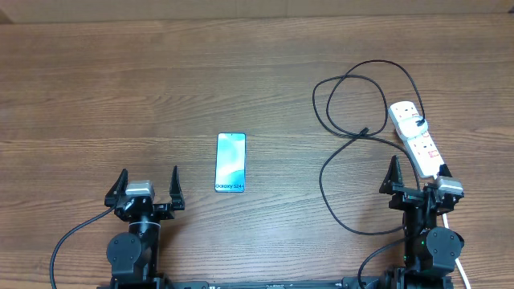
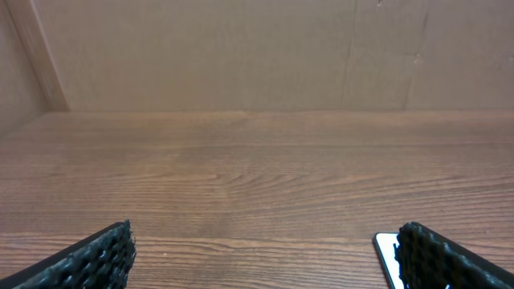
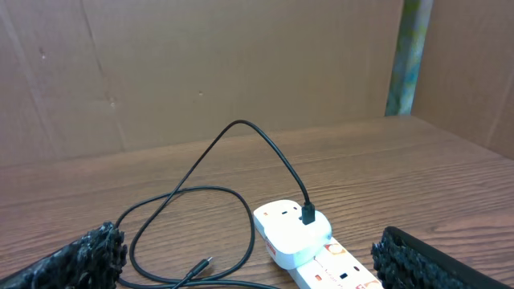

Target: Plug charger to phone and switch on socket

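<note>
The phone [image 1: 230, 163] lies flat at the table's middle, screen up and lit light blue; its corner [image 2: 385, 250] shows beside my left gripper's right finger. The socket [image 1: 415, 136] is a white power strip at the right. A white adapter [image 3: 291, 233] sits in its far end, with the charger's black cable [image 1: 353, 80] plugged into it. The cable loops leftward and its free connector tip [image 3: 207, 264] rests on the table. My left gripper [image 1: 148, 181] stands open, left of the phone. My right gripper [image 1: 418, 172] is open over the strip's near end. Neither holds anything.
The strip's white cord [image 1: 459, 265] runs off past the right arm's base. A long bend of black cable [image 1: 328, 189] lies between the phone and the right arm. Brown board walls [image 2: 241, 56] close the table's far side.
</note>
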